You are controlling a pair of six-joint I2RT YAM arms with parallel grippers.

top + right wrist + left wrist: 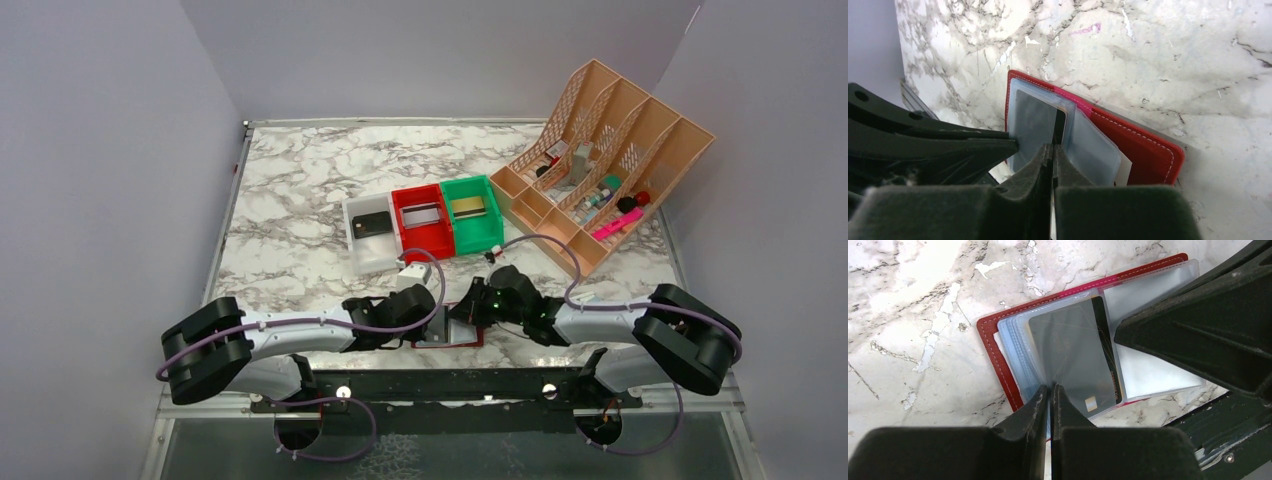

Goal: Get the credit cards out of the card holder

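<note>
Over the card holder [989,340], which lies open on the table [908,315], the left tool [1050,390] and the right tool [1053,150] are each pinched shut on an edge of the clear sleeve [1035,125] that holds a dark credit card [1073,350]. I cannot tell whether either has the card itself or only plastic. To my eye this is the extraction step, with the card not yet out; next, one tool must pin the sleeve while the other draws the card clear.
</note>
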